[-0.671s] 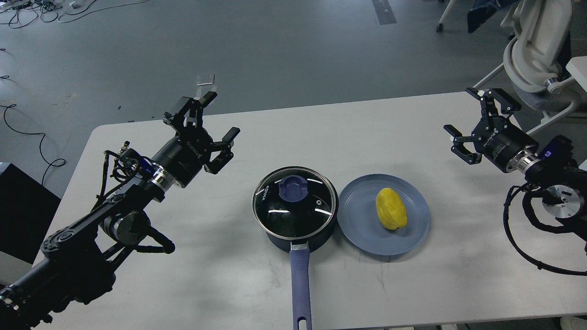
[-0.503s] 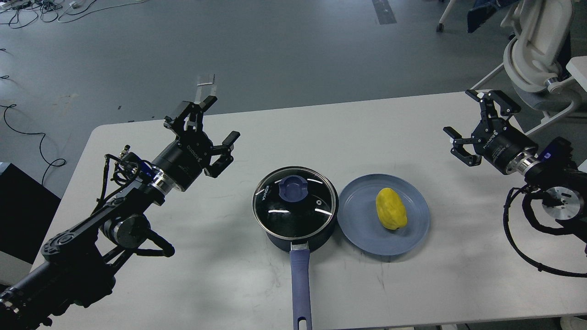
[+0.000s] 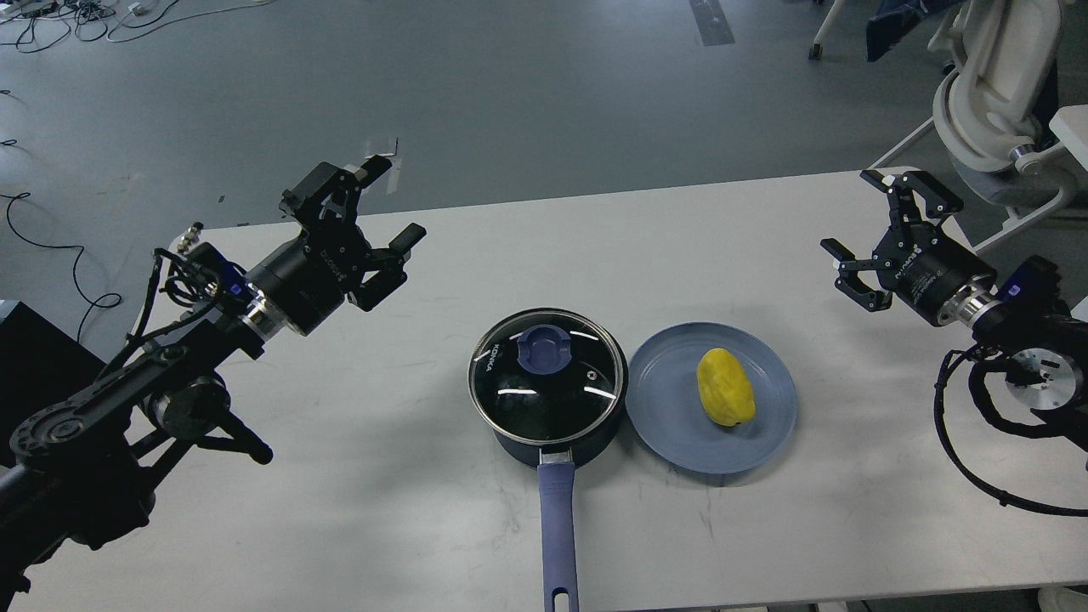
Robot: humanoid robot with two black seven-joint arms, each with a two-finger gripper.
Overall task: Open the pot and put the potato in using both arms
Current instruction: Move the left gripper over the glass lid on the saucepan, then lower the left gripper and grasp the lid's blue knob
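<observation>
fingers (image 3: 377, 167) apart; glass-lidded pot (image 3: 546, 387), bumpy potato (image 3: 725, 387)

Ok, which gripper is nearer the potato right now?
Right. The right gripper hangs open up and to the right of the potato on its plate; the left gripper is open up and to the left of the pot.

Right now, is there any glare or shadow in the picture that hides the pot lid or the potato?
In the head view, thin white streaks of glare cross the glass lid, but its blue knob stays clear. The potato is evenly lit and sharp on the plate. Soft shadows from the arms fall on the table, away from both.
</observation>
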